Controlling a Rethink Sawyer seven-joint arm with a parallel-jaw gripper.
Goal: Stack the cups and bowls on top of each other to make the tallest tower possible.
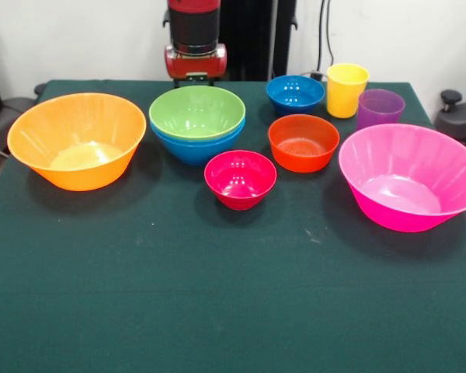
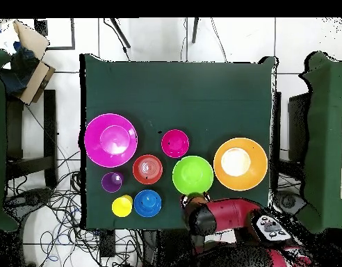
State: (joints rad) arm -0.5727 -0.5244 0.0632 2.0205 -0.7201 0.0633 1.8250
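Every bowl and cup stands upright on the green table. A green bowl (image 1: 196,111) (image 2: 192,174) sits nested in a light blue bowl (image 1: 196,148), the only stack. Apart from it stand a large orange bowl (image 1: 76,144) (image 2: 240,164), a large pink bowl (image 1: 412,175) (image 2: 111,140), a crimson bowl (image 1: 240,179) (image 2: 175,143), an orange-red bowl (image 1: 303,142) (image 2: 148,169) and a dark blue bowl (image 1: 295,93) (image 2: 147,203). The yellow cup (image 1: 346,89) (image 2: 122,206) and purple cup (image 1: 380,109) (image 2: 112,182) stand side by side. My gripper (image 1: 196,74) hangs just inside the table's edge behind the green bowl, holding nothing that shows.
The red and black arm (image 2: 205,214) reaches in over the table edge beside the green bowl. Half the green table (image 1: 217,295) (image 2: 181,90) holds no objects. Cables, chairs and a cardboard box (image 2: 24,59) lie on the floor around it.
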